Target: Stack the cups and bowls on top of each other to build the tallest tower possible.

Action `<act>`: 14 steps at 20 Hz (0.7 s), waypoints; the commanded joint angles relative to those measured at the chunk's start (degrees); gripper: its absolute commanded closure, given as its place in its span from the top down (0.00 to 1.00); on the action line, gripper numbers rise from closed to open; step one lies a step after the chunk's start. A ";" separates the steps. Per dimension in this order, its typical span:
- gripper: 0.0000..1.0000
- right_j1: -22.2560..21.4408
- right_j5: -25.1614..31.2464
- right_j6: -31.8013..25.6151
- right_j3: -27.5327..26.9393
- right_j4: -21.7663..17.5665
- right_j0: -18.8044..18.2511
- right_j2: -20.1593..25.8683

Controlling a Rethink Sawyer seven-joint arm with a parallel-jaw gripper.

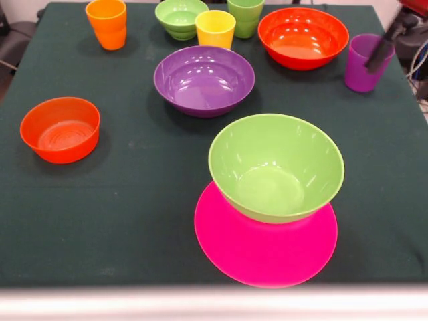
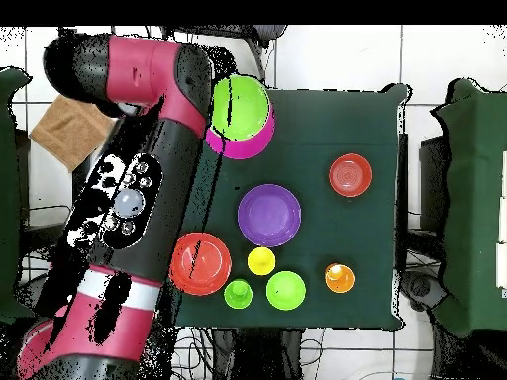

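Nearest in the front view, the pink plate point(image 1: 266, 251) lies flat like a wide disc on the dark green cloth point(image 1: 134, 221). The big green bowl point(image 1: 276, 167) sits upright on its far part, so the tower is just these two pieces. Further back and to the left, a small orange-red bowl point(image 1: 60, 129) stands alone, well apart from the rest. Beyond the tower, near the middle of the table, is the purple bowl point(image 1: 204, 80). Along the far edge, from left to right, stand the orange cup point(image 1: 107, 23), the ribbed green bowl point(image 1: 180, 18), the yellow cup point(image 1: 215, 29), the green cup point(image 1: 245, 17), the wide orange-red bowl point(image 1: 303, 37) and the purple cup point(image 1: 364, 63). A dark part of the gripper point(image 1: 382, 50) shows in front of the purple cup's rim; I cannot tell how its jaws stand. No writing or brand can be read on anything.
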 commanded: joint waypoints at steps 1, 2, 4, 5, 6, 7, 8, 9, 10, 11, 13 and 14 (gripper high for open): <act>1.00 -8.06 -9.51 -15.99 22.20 -6.97 0.03 15.69; 1.00 -8.91 -10.79 -16.12 24.00 -7.46 -0.04 16.74; 1.00 -10.50 -13.29 -16.17 27.21 -8.55 -0.28 18.58; 1.00 -11.18 -14.17 -15.99 28.63 -9.05 -0.28 19.15; 1.00 -11.86 -14.94 -15.67 29.75 -9.76 -0.36 19.69; 1.00 -12.60 -15.49 -15.45 30.95 -10.37 -0.48 20.41; 1.00 -13.27 -16.41 -15.32 32.15 -10.93 -0.69 21.17; 1.00 -13.92 -17.47 -15.25 33.46 -11.42 -0.95 22.06; 1.00 -14.60 -18.73 -15.13 34.83 -12.21 -1.26 23.05; 1.00 -15.23 -19.81 -15.20 36.04 -12.83 -1.70 24.09; 1.00 -16.14 -21.48 -15.25 37.85 -14.24 -2.73 25.76; 1.00 -16.66 -22.46 -15.36 38.84 -14.95 -3.34 26.73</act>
